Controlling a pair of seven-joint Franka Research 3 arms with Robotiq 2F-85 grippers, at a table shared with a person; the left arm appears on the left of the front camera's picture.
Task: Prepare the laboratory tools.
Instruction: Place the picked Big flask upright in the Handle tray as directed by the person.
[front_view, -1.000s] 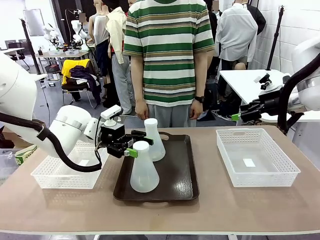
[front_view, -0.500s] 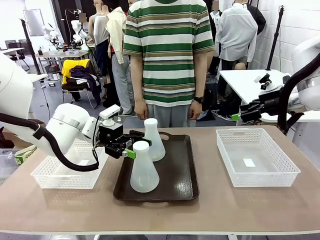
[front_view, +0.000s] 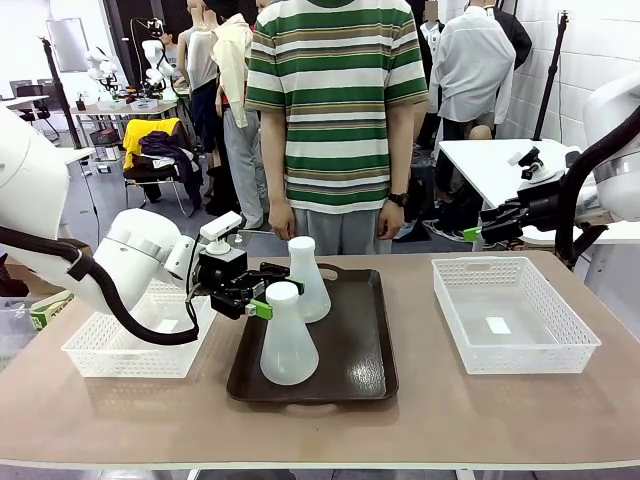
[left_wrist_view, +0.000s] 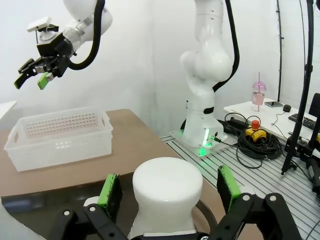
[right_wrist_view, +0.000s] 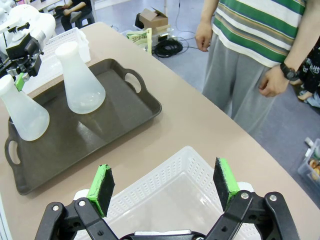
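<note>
**Two capped flasks on tray; left gripper spread about the nearer neck**

Nearest the robot's side, a translucent white plastic conical flask (front_view: 288, 345) with a wide round base, narrow neck and smooth white cap stands upright on the dark brown rectangular tray (front_view: 355, 365). The left gripper (front_view: 268, 296) sits at its cap level, fingers spread wide to either side of the cap; in the left wrist view the green pads (left_wrist_view: 110, 190) stand clear of the cap (left_wrist_view: 166, 187) on both sides, no contact visible. Just behind, a second flask of the same make (front_view: 307, 282) stands upright on the same tray, near its far handle.

Left of the tray lies a white lattice plastic basket (front_view: 105, 352), partly behind the left arm. To the right, well apart, sits a second lattice basket (front_view: 512, 316). The right gripper (right_wrist_view: 162, 187) hangs above that basket, jaws wide apart, holding nothing.

The table (front_view: 440, 410) has a matt light-brown top. At the far edge stands a person in a green-and-white striped shirt (front_view: 337, 100), hands down at the sides. Beyond are other tables, chairs and white walls.
</note>
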